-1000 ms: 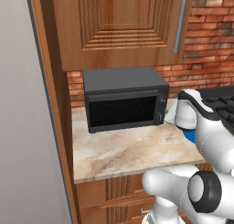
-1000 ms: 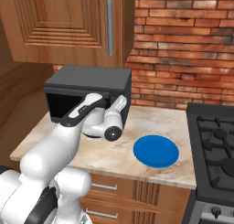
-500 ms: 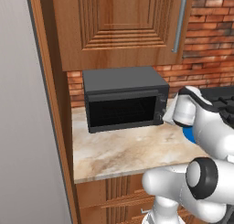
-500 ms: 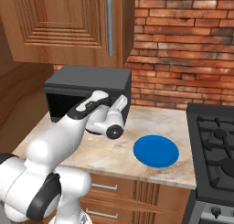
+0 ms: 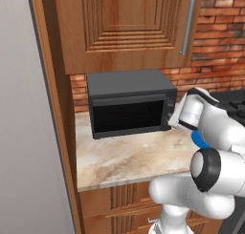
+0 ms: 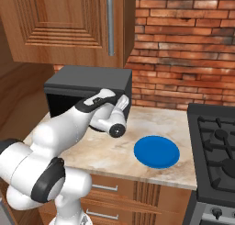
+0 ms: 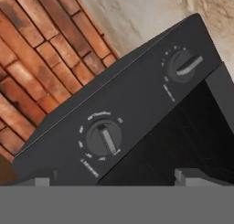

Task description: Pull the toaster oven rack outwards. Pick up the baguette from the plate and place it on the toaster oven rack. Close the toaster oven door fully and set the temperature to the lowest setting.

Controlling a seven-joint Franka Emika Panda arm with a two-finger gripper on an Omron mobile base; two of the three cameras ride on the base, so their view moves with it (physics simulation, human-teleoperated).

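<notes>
The dark grey toaster oven (image 5: 129, 87) (image 6: 87, 81) stands on the counter against the brick wall. Its door (image 5: 127, 116) is up and closed, and the rack behind the dark window cannot be made out. My gripper (image 5: 172, 119) (image 6: 124, 101) (image 7: 116, 177) is open and hovers just in front of the control strip (image 7: 137, 104), touching nothing. Two round knobs (image 7: 104, 137) (image 7: 183, 65) sit on that strip, the nearer one still ahead of my fingertips (image 7: 43, 179). The blue plate (image 6: 156, 151) lies bare on the counter. The baguette is out of view.
A wooden wall cabinet (image 5: 129, 27) hangs close above the oven. A black stove (image 6: 215, 141) borders the counter on the right. A grey wall panel (image 5: 24, 132) closes off the left side. The marble counter (image 5: 124, 156) runs in front of the oven.
The hand has edged a little closer to the oven's control strip, and the arm's elbow has shifted. The jaws stay open; oven and plate are unmoved.
</notes>
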